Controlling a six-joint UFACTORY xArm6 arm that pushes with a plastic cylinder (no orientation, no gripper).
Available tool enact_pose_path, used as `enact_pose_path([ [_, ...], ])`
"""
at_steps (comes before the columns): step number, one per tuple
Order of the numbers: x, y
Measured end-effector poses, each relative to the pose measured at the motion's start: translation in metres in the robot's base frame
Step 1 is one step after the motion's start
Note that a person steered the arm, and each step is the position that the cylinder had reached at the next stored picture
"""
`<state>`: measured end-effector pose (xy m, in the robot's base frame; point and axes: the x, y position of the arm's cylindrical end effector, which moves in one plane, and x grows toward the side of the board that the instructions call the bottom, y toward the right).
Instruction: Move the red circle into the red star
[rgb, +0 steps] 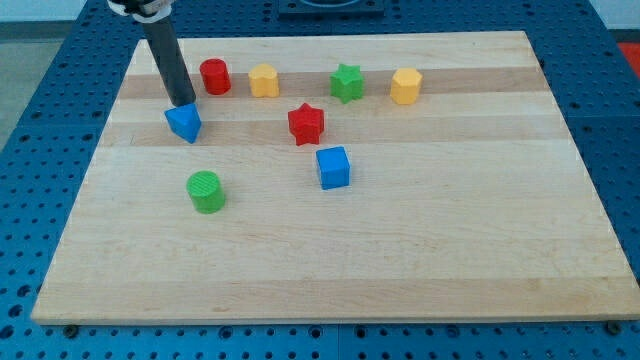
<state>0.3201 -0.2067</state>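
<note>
Tip (184, 103) of dark rod: no jaws to spread or pinch, lower end resting at the top edge of the blue block (184, 123), just to the view's left of the red circle (215, 76). Likely passing there on its way round to the circle's far side. Red circle: near the board's top, apart from the red star (307, 123), which sits lower right. Between them: yellow block (263, 80). Farther out: green star (347, 82), blue cube (333, 167), green cylinder (206, 191), wooden board (420, 260).
</note>
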Motion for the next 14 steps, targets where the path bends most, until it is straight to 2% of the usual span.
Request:
enact_pose_path([
  [2, -0.076, -0.011],
  [3, -0.103, 0.006],
  [4, -0.103, 0.064],
  [5, -0.103, 0.069],
  [7, -0.078, 0.063],
  [10, -0.078, 0.031],
  [14, -0.070, 0.031],
])
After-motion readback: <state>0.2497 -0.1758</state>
